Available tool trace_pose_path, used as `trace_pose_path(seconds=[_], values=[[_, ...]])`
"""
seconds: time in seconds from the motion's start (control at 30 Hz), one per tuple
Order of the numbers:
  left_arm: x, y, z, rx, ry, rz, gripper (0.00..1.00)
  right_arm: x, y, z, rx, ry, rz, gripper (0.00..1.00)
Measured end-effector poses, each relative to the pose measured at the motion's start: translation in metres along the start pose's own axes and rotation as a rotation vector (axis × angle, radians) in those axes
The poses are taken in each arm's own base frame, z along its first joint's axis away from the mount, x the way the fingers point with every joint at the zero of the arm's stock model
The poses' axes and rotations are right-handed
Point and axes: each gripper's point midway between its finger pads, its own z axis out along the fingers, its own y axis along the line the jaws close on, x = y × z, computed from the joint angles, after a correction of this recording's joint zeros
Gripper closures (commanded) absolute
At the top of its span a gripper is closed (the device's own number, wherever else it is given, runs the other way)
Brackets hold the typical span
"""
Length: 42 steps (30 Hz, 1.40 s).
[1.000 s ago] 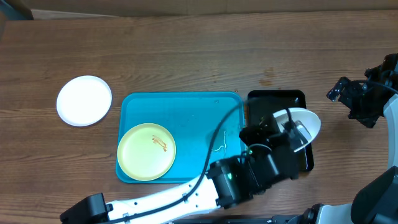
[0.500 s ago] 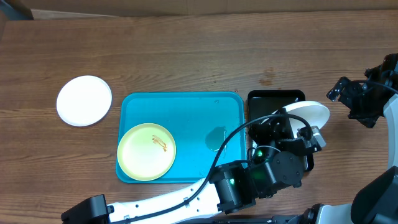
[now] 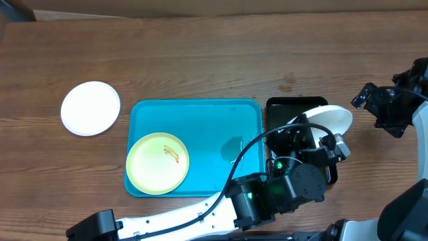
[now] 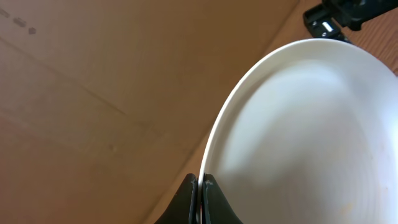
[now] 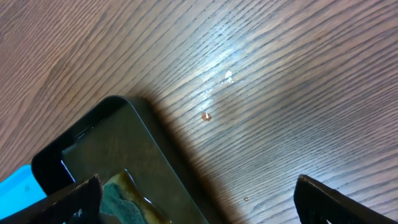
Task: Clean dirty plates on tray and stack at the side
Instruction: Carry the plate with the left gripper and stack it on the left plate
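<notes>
My left gripper is shut on the rim of a white plate and holds it tilted on edge above the black tray. In the left wrist view the jaws pinch the plate's edge; a faint orange speck shows low on its face. The pale yellow plate with a brown-orange smear lies at the front left of the turquoise tray. Another white plate lies on the table left of the tray. My right gripper is open and empty, right of the black tray.
A wet patch lies on the turquoise tray's right part. The right wrist view shows the black tray's corner holding a green sponge in liquid, with crumbs on the wood beside it. A cardboard wall stands behind the table.
My left arm has moved up a little and turned, raising and tilting the white plate over the black tray. The right arm has not moved.
</notes>
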Motion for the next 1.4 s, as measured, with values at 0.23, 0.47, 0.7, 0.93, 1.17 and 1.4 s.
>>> trace_pose_path(seconds=[0.23,0.47,0.7,0.93,1.17,1.4], values=[[0.008,-0.007,0.003,0.037,0.02,-0.064,0.96,0.0,0.0,0.0,0.0,-0.001,-0.001,0.0],[0.056,-0.007,0.032,0.149,0.15,-0.28,0.96,0.0,0.0,0.0,0.0,0.0,0.0,0.0],[0.149,0.049,0.087,0.24,0.341,-0.741,0.96,0.0,0.0,0.0,-0.001,0.0,0.0,0.0],[0.303,0.139,0.074,0.112,0.663,-1.181,0.96,0.0,0.0,0.0,-0.001,0.0,0.0,0.0],[0.454,0.23,-0.017,-0.288,0.908,-1.504,0.96,0.0,0.001,0.0,-0.002,0.0,-0.001,0.0],[0.552,0.264,-0.096,-0.584,1.001,-1.707,0.96,0.0,0.001,0.0,-0.003,0.001,0.001,0.0]])
